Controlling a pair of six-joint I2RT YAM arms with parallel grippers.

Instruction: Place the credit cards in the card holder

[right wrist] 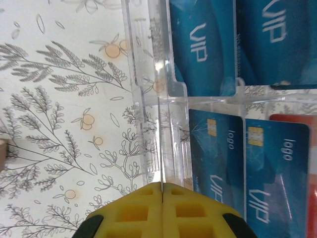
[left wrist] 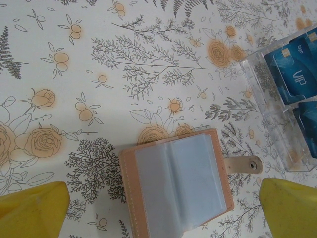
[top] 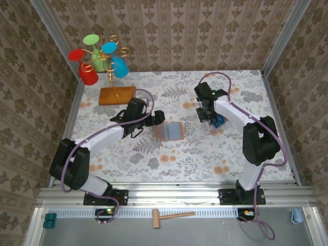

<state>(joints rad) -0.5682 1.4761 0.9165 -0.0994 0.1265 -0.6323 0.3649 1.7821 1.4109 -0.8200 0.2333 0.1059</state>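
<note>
- Floral table [top: 205,154], wallpapered walls. The holder [left wrist: 178,183] lies open near the table's middle, clear pockets up. My left gripper [left wrist: 162,210] is spread wide over it, gripping nothing.
- Cards [right wrist: 218,163] sit in the tray [right wrist: 148,99], between the middle and the right edge. My right gripper [right wrist: 162,208] is pressed closed at the tray's wall.
- A thin edge runs up from the finger seam, and I cannot tell card from tray wall. If it is wall, lifting drags the tray and spills cards.
- The holder is unpinned, so I judge a card pushed at a pocket would shove it away.
</note>
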